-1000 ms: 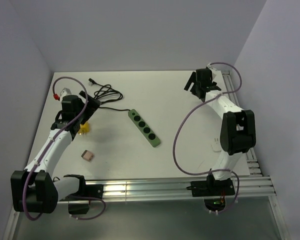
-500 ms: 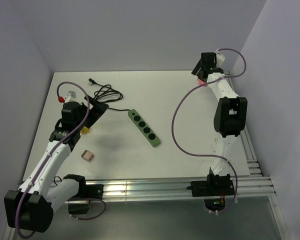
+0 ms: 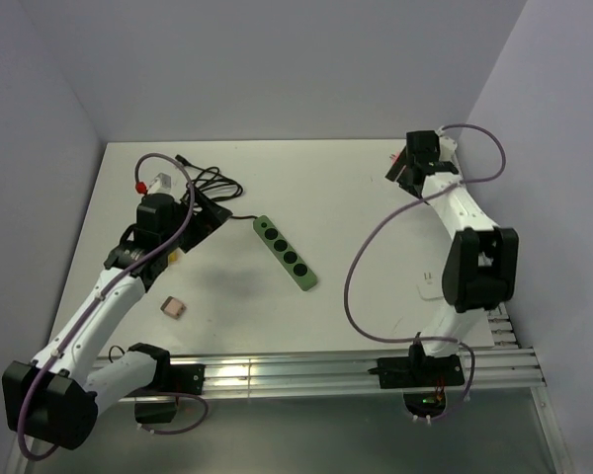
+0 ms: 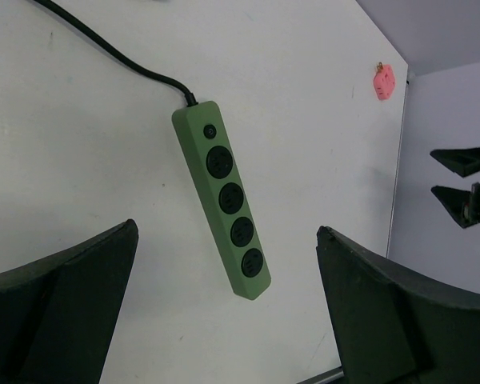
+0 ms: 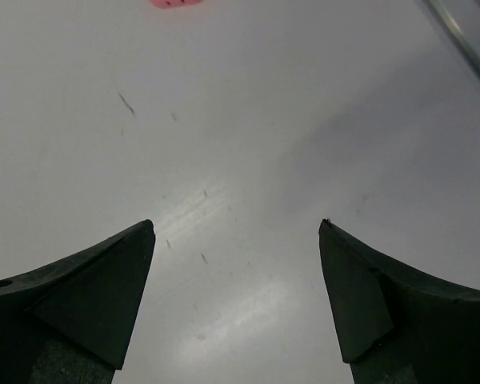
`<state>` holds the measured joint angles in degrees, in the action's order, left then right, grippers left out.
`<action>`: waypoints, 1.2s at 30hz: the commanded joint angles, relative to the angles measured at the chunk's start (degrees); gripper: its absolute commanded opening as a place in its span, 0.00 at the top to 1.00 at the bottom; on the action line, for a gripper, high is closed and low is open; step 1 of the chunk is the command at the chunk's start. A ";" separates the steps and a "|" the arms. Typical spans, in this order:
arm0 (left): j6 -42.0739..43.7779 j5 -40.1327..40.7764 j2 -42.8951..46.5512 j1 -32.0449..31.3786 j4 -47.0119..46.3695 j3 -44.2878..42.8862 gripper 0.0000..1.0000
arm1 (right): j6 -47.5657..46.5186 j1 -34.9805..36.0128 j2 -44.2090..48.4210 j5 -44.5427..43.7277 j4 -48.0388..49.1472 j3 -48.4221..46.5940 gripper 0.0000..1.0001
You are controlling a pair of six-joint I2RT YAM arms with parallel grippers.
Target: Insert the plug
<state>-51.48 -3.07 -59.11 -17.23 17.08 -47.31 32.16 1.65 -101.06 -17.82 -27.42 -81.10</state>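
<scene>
A green power strip (image 3: 285, 254) with four sockets lies mid-table, its black cord (image 3: 210, 183) coiled at the back left. It also shows in the left wrist view (image 4: 224, 204). A small pink plug (image 4: 384, 80) lies on the table at the far right, at the top edge of the right wrist view (image 5: 174, 2). My left gripper (image 3: 206, 210) is open and empty, raised to the left of the strip, whose far end lies between the fingers in its wrist view (image 4: 226, 230). My right gripper (image 3: 402, 170) is open and empty above bare table near the plug (image 5: 237, 222).
A small brown block (image 3: 173, 307) lies near the front left. A yellow piece (image 3: 176, 257) peeks out under the left arm. A white plug (image 3: 430, 284) lies by the right arm. Metal rails (image 3: 326, 373) run along the near edge, and walls enclose the table.
My left arm has swung right, toward the power strip. My right gripper swung to the back right corner, then came back a little forward. Both stay open.
</scene>
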 commanded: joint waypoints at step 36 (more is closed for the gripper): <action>8.68 -0.27 -7.69 -11.68 7.70 -10.35 0.01 | 10.91 -17.65 40.42 8.95 -13.36 43.92 0.13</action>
<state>-44.21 -1.80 -67.70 -28.67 26.11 -55.44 42.78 -15.79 -60.10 -6.66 -40.88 -35.90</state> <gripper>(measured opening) 0.989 0.868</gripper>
